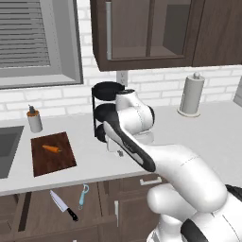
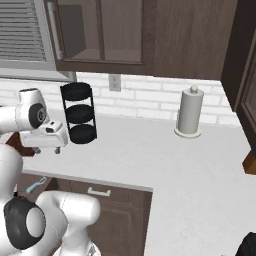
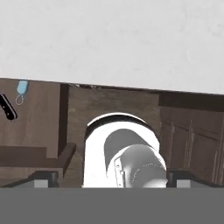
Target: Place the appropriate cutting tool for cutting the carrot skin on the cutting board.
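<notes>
Board (image 1: 53, 153) was dark reddish-brown with visible grain; carrot (image 1: 51, 149) on it was orange. Below board, in open drawer (image 1: 56, 208), peeler (image 1: 83, 195) had light blue handle and silvery head; knife (image 1: 63, 205) beside it had black handle, steel blade. Counter (image 1: 198, 137) was pale grey-white. Rack (image 1: 105, 109) right of board was black. Paper towel roll (image 1: 190, 94) was off-white. Wall (image 1: 156, 87) was white brick. Cabinets (image 1: 160, 33) were dark brown.

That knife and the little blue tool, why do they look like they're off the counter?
They are: the knife and blue-handled peeler lie low, in front of the cabinets, below the counter edge. The carrot sits properly on the cutting board.
</notes>
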